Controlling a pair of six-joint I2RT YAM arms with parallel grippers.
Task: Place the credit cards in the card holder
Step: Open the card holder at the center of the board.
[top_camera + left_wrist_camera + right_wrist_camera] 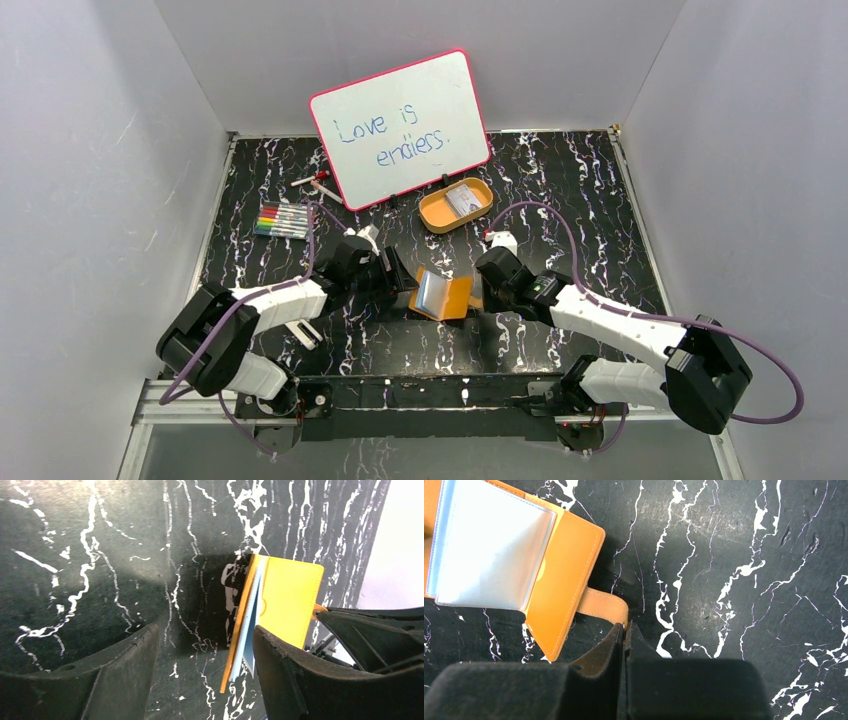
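Note:
The card holder (443, 295), orange-tan with clear sleeves, lies open at the table's centre, between the two grippers. My right gripper (625, 626) is shut on the end of its strap tab (604, 605), with the open sleeves (489, 550) to its left. My left gripper (205, 630) is open. The holder's near edge (292, 600) stands up beside its right finger (290, 675), and the left finger (120, 670) is well apart from it. The whitish-grey credit cards (464, 200) lie in the orange oval tray (437, 215) behind the holder.
A pink-framed whiteboard (400, 128) leans at the back centre. A row of coloured markers (283, 220) lies at the left, with loose pens (315, 182) behind them. White walls close in the black marbled table (570, 190) on three sides.

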